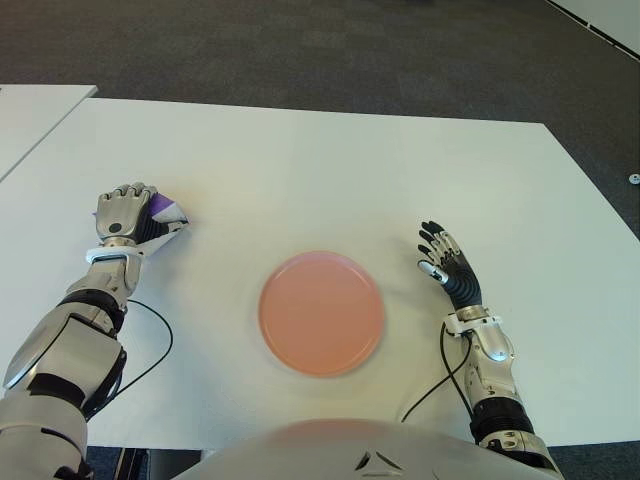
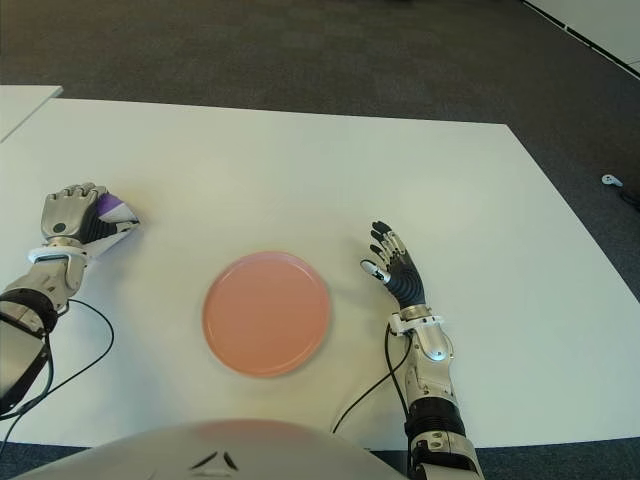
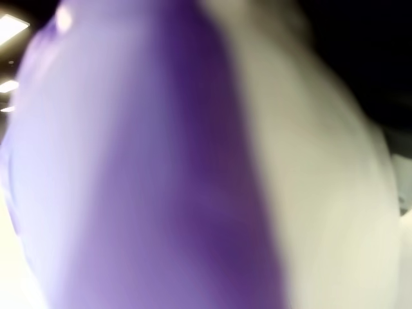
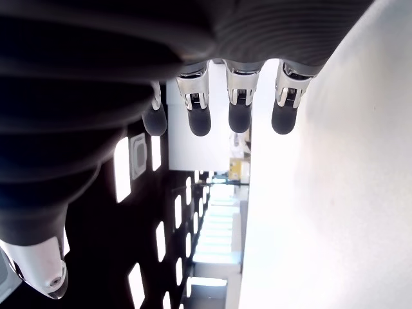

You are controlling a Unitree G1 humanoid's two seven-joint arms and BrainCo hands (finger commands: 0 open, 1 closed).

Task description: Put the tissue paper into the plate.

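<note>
Left robot hand [image 1: 125,214] sits at the left side of the white rectangular worktop [image 1: 330,170], knuckles up, its fingers curled down over a small purple-and-white packet of tissue paper [image 1: 167,211]. One corner of the packet sticks out from under the fingers on the side facing the middle of the worktop, and the packet appears to lie on the worktop surface under the hand. In the left wrist view the purple and white of the tissue paper [image 3: 167,167] fill almost the whole picture, blurred, so the packet is pressed close against the palm; the fingers themselves do not show there.

Well apart from that hand, near the front middle of the worktop, lies a round, shallow, salmon-pink plate [image 1: 321,312] with nothing on it. The tissue paper is to the left of the plate and a little farther from the robot, not touching it.

On the other side, the right robot hand [image 1: 445,262] shows just to the right of the plate, palm turned inward, fingers stretched out and slightly spread, holding nothing. Its own wrist view shows the dark fingertips [image 4: 239,118] extended side by side beside the pale worktop surface. Grey carpet [image 1: 300,50] lies beyond the far edge.
</note>
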